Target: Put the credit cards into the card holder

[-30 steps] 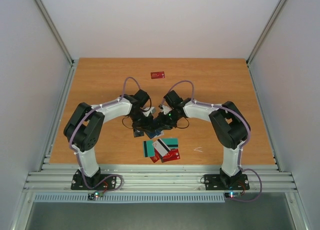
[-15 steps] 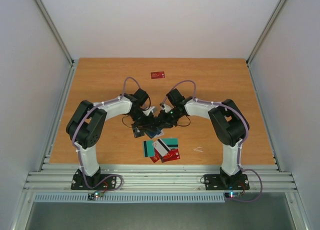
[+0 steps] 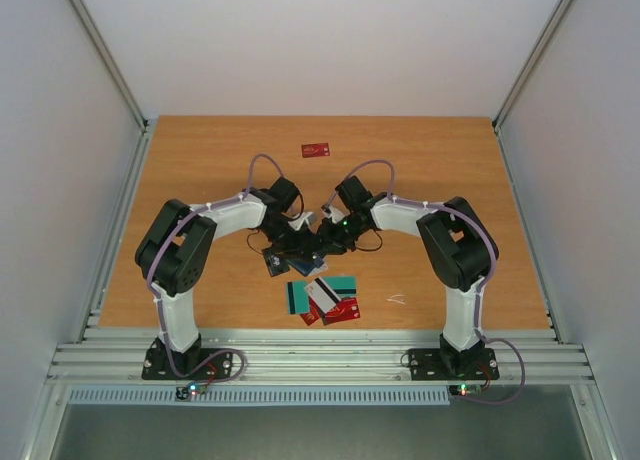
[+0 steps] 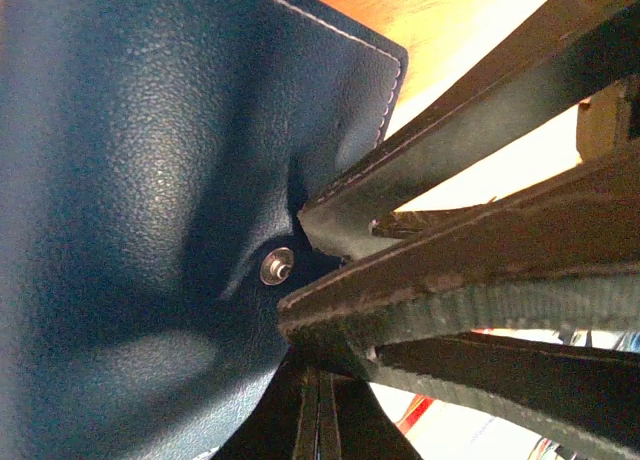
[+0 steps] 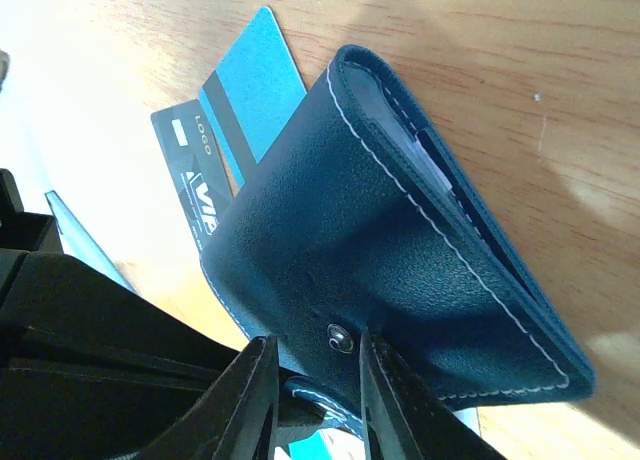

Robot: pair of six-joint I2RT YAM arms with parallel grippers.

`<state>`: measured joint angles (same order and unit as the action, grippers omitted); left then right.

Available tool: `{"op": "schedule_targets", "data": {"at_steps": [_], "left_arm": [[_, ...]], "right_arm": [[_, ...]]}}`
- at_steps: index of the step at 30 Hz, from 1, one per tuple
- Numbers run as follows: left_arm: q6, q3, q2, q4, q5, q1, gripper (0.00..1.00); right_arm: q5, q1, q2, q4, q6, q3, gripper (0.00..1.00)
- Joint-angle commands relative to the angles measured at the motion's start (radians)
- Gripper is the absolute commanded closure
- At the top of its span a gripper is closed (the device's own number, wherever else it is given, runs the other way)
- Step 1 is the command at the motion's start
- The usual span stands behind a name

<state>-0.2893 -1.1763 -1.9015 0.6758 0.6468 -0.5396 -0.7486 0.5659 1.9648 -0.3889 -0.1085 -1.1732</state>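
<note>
Blue wallet (image 5: 400,270) folded on table (image 3: 450,180), between both arms. Wallet's leather runs into clenched left pincer (image 4: 315,385) below snap (image 4: 277,266). At snap edge, right pincer (image 5: 315,350) straddles wallet; cannot tell whether clamped. Wallet likely soft, light: pinch one flap edge. Loose cards (image 3: 325,295) just beside wallet, bases' side: thin, stiff, probably slick.

The overhead view is evenly and softly lit: the pale walls (image 3: 330,40) are bright without glare, the table (image 3: 200,160) is a flat warm orange, and only faint short shadows lie under the arms; small detail at the centre is coarse. The left wrist view is harsh, its right side blown out to white, the black fingers (image 4: 450,290) near-silhouettes and soft, while the card holder (image 4: 130,180) shows crisp grain with a dull sheen at lower left. The right wrist view is washed out at upper left, dark at lower left, and the right gripper's fingers (image 5: 250,400) are blurred.
</note>
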Motion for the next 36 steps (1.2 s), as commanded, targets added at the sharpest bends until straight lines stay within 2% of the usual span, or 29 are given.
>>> {"op": "schedule_targets", "data": {"at_steps": [1, 11, 17, 22, 36], "left_arm": [[-0.016, -0.016, -0.005, -0.120, -0.002, 0.001, 1.00], [-0.025, 0.006, 0.007, -0.127, -0.011, 0.002, 1.00], [-0.030, -0.008, 0.000, -0.127, -0.007, 0.003, 1.00], [-0.031, -0.032, -0.004, -0.105, -0.018, 0.003, 1.00], [-0.108, -0.148, -0.020, 0.076, -0.126, 0.017, 1.00]], "right_arm": [[0.004, 0.001, 0.031, -0.020, 0.005, 0.002, 0.75], [-0.048, -0.067, -0.011, -0.051, -0.011, -0.076, 0.74], [-0.057, -0.072, 0.029, -0.077, 0.000, -0.140, 0.74], [-0.045, -0.074, 0.069, -0.075, 0.010, -0.121, 0.75], [-0.028, -0.079, 0.140, -0.090, 0.056, -0.098, 0.76]]}}
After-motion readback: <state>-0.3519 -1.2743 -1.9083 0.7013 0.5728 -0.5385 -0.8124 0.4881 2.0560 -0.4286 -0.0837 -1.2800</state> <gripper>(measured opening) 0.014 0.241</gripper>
